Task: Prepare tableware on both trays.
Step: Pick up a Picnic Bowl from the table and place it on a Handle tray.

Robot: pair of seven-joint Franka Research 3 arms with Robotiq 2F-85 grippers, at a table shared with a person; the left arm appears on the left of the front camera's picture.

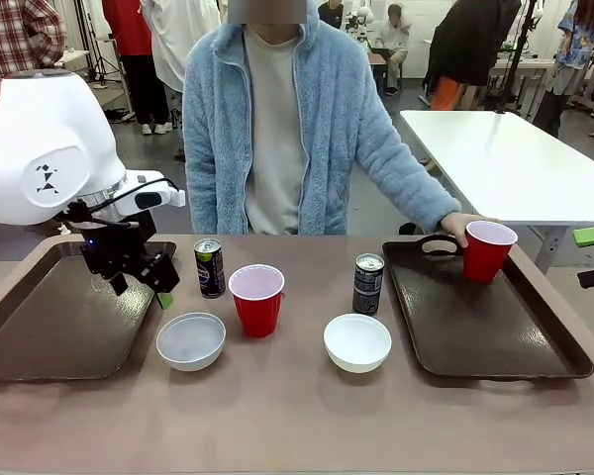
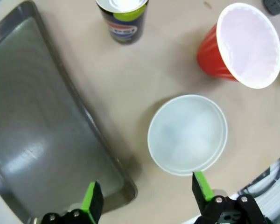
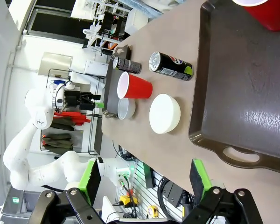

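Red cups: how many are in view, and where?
2. One red cup stands on the table beside the left bowl; the second red cup stands on the right tray, by the person's hand.

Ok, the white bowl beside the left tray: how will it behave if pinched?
The bowl looks thin and empty, so probably light; a nudge may slide it on the smooth tabletop. Low and wide, it is unlikely to tip. Its rim might flex.
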